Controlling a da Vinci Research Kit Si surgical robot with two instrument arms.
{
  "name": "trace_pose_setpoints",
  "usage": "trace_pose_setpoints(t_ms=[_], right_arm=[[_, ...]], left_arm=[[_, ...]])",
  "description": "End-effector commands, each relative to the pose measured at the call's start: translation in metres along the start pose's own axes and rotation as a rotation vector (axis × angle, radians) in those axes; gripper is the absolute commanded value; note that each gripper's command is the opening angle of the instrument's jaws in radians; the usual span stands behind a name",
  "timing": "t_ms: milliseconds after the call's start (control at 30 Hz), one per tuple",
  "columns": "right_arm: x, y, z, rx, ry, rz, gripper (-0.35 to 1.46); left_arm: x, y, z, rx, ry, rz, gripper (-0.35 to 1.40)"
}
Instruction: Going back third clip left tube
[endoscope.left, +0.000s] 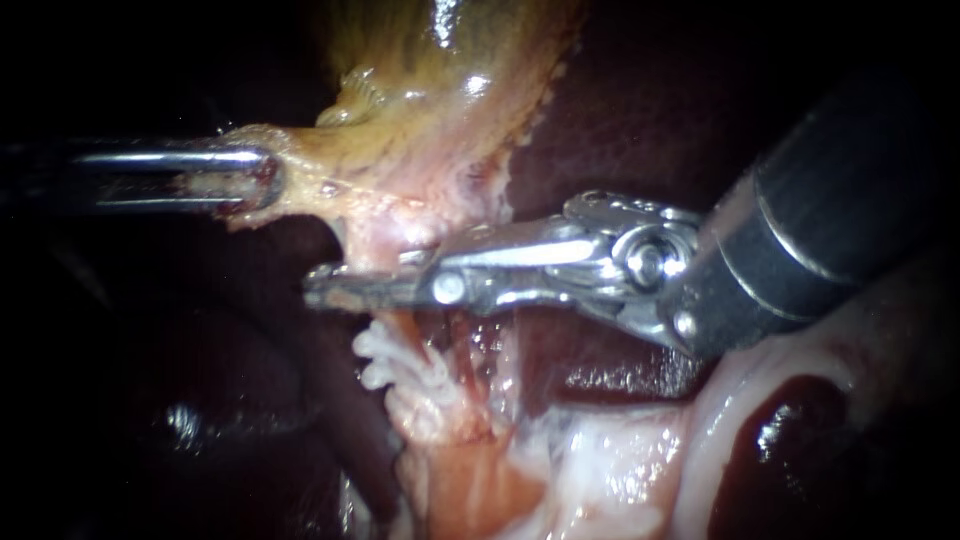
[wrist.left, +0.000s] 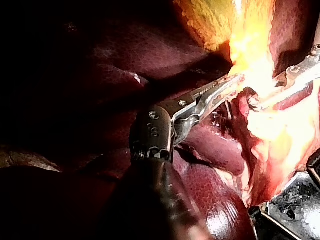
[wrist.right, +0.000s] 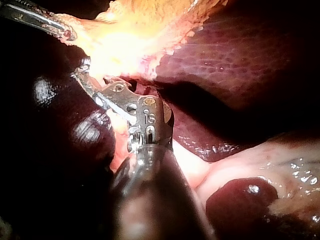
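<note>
Left instrument jaws clamp the gallbladder edge. Right instrument jaws, closed, lie just above the white clips on a tube.

Shows the yellow-tan gallbladder coming down from the top centre of the endoscope view and narrowing to pinkish tissue, with the dark maroon liver behind it and on both sides. Shows pale pink-white glistening tissue spread along the lower edge, with a rounded, wet, dark red patch set into it at lower right. Shows mottled liver surface and brightly lit gallbladder in both wrist views.
</note>
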Motion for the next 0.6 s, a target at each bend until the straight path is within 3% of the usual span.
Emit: trace_pose_setpoints(t_ms=[33, 133, 167, 333, 533, 600], right_arm=[[-0.0001, 0.0002, 0.0000, 0.016, -0.012, -0.001, -0.19], [-0.0002, 0.0006, 0.0006, 0.025, -0.001, 0.005, 0.34], [-0.0003, 0.0009, 0.0008, 0.025, -0.001, -0.008, 0.39], [-0.0015, 0.0027, 0.0016, 0.024, -0.004, -0.046, 0.47], [-0.0033, 0.0056, 0.0015, 0.039, -0.016, -0.157, 0.49], [-0.0038, 0.0060, 0.0011, 0.044, -0.019, -0.214, 0.49]], left_arm=[[0.0000, 0.0000, 0.0000, 0.000, 0.000, 0.000, -0.35], [0.0000, 0.0000, 0.0000, 0.000, 0.000, 0.000, -0.35], [0.0000, 0.0000, 0.0000, 0.000, 0.000, 0.000, -0.35], [-0.0001, 0.0000, 0.0000, 0.000, 0.000, 0.000, -0.35], [-0.0002, -0.0001, 0.0001, 0.000, 0.000, 0.001, -0.35], [-0.0002, -0.0001, 0.0001, 0.000, 0.000, 0.001, -0.35]])
